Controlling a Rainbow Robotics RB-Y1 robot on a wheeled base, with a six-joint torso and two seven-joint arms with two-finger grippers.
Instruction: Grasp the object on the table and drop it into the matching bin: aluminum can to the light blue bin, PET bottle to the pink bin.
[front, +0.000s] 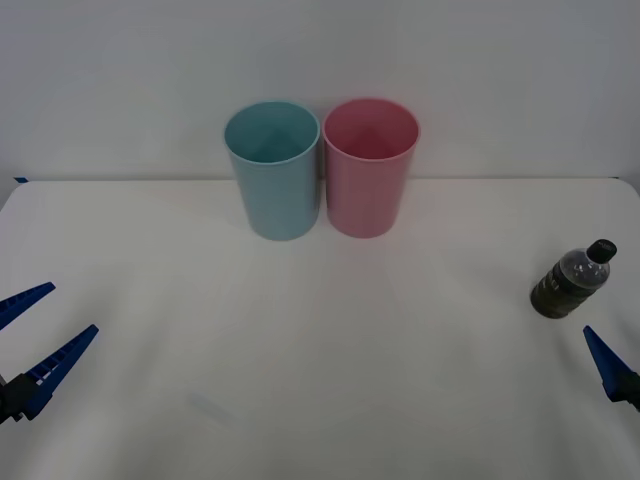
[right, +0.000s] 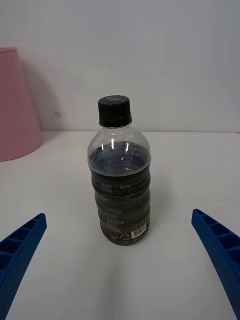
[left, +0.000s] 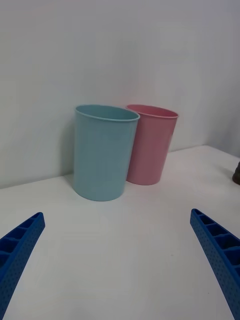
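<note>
The PET bottle (front: 570, 282), small and clear with dark brown liquid and a black cap, stands upright near the right edge of the white table (front: 320, 380). My right gripper (right: 119, 216) is open just short of the bottle (right: 120, 185), one finger (front: 605, 362) showing at the front view's right edge. At the back centre, the light blue bin (front: 272, 170) stands on the left and touches the pink bin (front: 369, 168) on the right. My left gripper (front: 74, 307) hangs open and holds nothing at the table's front left, facing both bins (left: 104, 150) (left: 150, 142).
A plain pale wall rises behind the bins. Bare white tabletop stretches between the bottle and the bins. The table's back edge runs just behind the bins, and a blue corner mark (front: 20, 180) sits at the far left.
</note>
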